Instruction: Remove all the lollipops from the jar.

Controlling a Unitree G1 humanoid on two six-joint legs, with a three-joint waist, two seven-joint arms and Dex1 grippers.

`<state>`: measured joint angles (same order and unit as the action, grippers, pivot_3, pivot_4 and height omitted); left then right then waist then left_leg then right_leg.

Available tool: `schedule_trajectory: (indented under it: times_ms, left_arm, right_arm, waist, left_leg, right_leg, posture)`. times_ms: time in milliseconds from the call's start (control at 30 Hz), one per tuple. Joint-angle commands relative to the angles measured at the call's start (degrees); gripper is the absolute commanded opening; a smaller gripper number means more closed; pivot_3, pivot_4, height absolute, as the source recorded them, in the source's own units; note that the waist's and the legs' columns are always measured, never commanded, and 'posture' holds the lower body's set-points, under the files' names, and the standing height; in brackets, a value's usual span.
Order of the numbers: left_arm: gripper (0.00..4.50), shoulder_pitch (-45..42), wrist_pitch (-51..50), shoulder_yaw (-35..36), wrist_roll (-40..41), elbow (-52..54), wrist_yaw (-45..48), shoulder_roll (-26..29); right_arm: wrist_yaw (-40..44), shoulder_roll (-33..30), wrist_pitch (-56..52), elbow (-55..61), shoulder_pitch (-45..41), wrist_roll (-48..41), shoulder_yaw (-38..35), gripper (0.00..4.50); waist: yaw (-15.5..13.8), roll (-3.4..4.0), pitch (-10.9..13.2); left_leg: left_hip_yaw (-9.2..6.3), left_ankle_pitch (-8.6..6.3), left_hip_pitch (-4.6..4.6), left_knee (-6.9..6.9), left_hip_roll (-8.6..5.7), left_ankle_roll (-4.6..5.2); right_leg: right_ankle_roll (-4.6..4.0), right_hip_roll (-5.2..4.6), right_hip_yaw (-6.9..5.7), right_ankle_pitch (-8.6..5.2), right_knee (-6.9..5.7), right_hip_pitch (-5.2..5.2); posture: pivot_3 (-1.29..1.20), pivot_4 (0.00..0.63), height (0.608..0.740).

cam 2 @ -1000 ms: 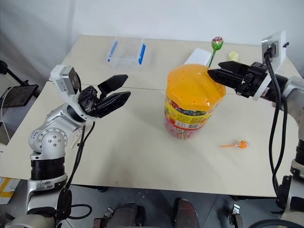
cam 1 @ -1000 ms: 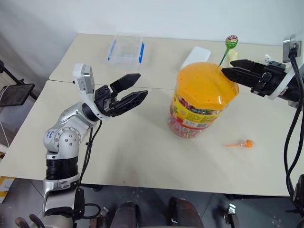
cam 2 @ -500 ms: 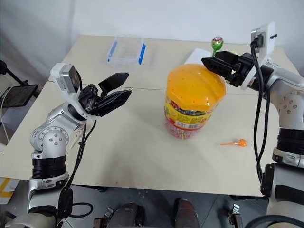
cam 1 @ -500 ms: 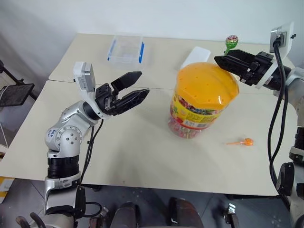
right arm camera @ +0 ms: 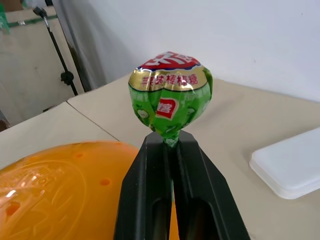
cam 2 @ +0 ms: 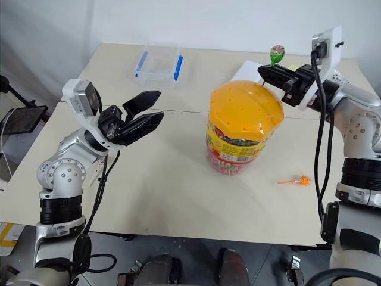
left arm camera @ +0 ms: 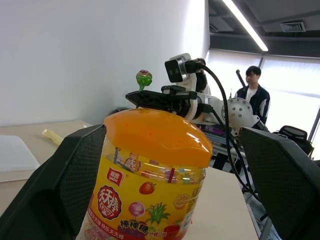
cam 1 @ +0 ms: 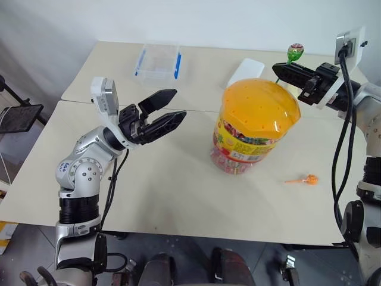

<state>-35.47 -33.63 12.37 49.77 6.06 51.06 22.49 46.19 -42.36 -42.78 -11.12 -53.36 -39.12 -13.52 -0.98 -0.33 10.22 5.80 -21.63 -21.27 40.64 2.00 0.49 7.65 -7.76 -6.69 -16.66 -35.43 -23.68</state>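
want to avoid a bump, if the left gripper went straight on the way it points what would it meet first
Most likely the jar: seen along the left gripper, whose fingers stand open, the tub with its orange lid sits squarely between them. Nothing lies on the table between gripper and jar, though depth is hard to judge.

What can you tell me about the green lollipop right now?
The green lollipop has a round head in shiny green wrap with a gold band and a red top, printed with small labels. It stands upright on a thin green stick, head up. The right gripper is shut on the stick just under the head, holding it above the far edge of the jar with its orange lid. Nothing else touches it.
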Motion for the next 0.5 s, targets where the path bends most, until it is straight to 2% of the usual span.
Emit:
schedule_trajectory:
  times_ms: [33, 133, 233, 300, 400, 500]
  left_arm:
    - [4.50, -1.30, 1.85, -0.39, 0.03, 0.18, 2.60, 0.51]
    - [4.50, -1.57, 3.60, -2.04, -2.13, -0.63, 6.38, 1.80]
    - [4.50, -1.71, 5.35, -4.41, -4.33, -1.46, 11.29, 3.76]
    - [4.50, -1.70, 6.63, -6.00, -5.71, -2.39, 14.32, 4.78]
    - [4.50, -1.74, 7.96, -7.16, -6.70, -3.09, 16.97, 5.24]
    - [4.50, -1.58, 10.93, -9.82, -9.29, -4.02, 21.53, 5.95]
  right_arm:
    - [1.42, -0.15, 4.77, -2.26, -5.66, -1.96, -5.39, 0.02]
    - [2.41, -1.74, 5.56, -5.36, -8.81, -3.22, -8.31, 0.02]
    - [2.37, -7.95, 1.88, -7.56, -9.99, -4.04, -11.73, 0.02]
    - [3.18, -14.36, -3.19, -6.31, -5.37, -3.34, -12.41, 0.02]
    - [2.28, -18.90, -8.69, -3.29, 1.35, -3.98, -14.19, 0.02]
    - [5.06, -25.51, -13.38, 6.32, 21.54, 0.07, -14.70, 0.02]
  waist:
    - [0.06, 0.00, 0.00]
    - [0.02, 0.01, 0.01]
    - [-0.42, 0.01, 0.01]
    - [-0.69, 0.01, 0.01]
    - [-0.46, 0.00, 0.01]
    - [-0.38, 0.00, 0.01]
  left_leg:
    - [0.01, 0.00, 0.00, 0.00, 0.00, 0.00]
    - [0.02, 0.00, -0.01, -0.01, 0.00, 0.00]
    - [0.00, 0.00, -0.01, -0.04, -0.01, 0.00]
    - [-0.05, 0.00, -0.05, -0.07, -0.03, 0.00]
    - [-0.11, -0.02, -0.08, -0.19, -0.06, 0.01]
    - [0.02, -0.01, -0.04, -0.32, -0.03, 0.01]
  right_leg:
    - [0.00, 0.00, 0.00, 0.00, 0.00, 0.00]
    - [0.00, 0.00, -0.01, 0.00, 0.00, -0.01]
    - [0.00, 0.00, -0.02, 0.00, 0.02, 0.00]
    - [0.00, -0.01, -0.07, 0.00, 0.05, 0.00]
    - [0.00, -0.01, -0.11, 0.00, 0.25, 0.04]
    - [0.05, 0.01, -0.14, 0.03, 0.44, 0.06]
  posture:
    - [0.00, 0.150, 0.740]
    - [0.00, 0.150, 0.740]
    - [0.00, 0.150, 0.740]
    - [0.00, 0.150, 0.740]
    - [0.00, 0.150, 0.740]
    - [0.00, 0.150, 0.740]
